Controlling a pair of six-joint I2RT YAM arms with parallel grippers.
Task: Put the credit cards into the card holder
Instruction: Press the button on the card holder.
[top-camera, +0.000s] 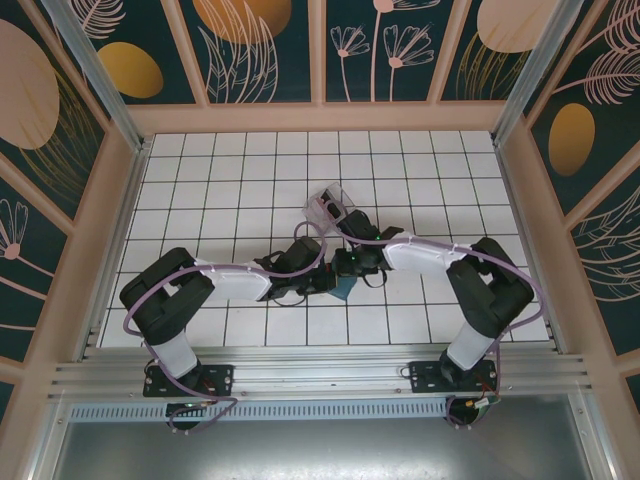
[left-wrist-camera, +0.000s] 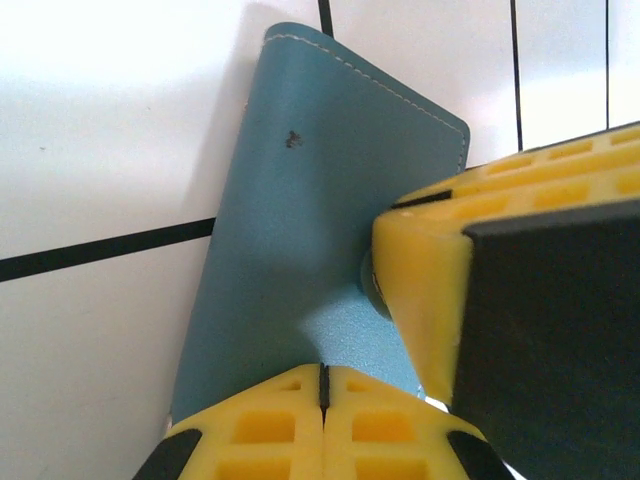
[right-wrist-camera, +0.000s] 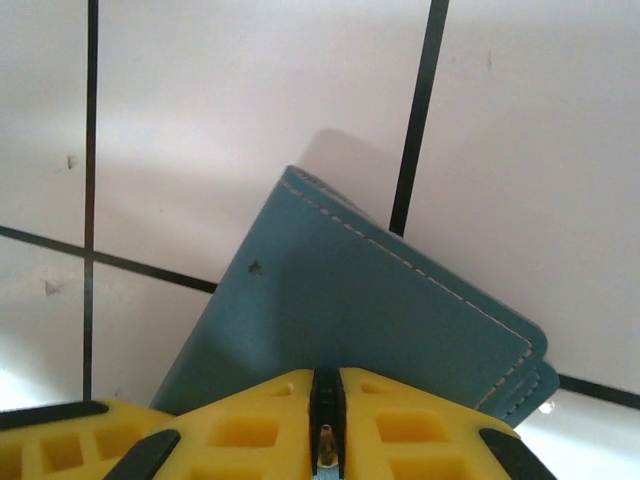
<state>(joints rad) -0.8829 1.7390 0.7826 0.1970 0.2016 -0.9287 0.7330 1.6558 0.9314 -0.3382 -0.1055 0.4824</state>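
The left gripper (left-wrist-camera: 322, 400) has its yellow fingers pressed together, their tips at the near end of the card holder (left-wrist-camera: 300, 230). The holder lies folded on the tiled table, just ahead, and its long axis runs away from these fingers. The right gripper (right-wrist-camera: 325, 410) is slightly open, at the holder's side edge; a thin sliver sits between its fingers, and I cannot tell what it is. Both arms are equally near. The right wrist view shows the two-leaf corner; the left wrist view shows the right finger touching the cover.

Card holder (right-wrist-camera: 370, 310), apparently in end effector (right-wrist-camera: 325, 390)
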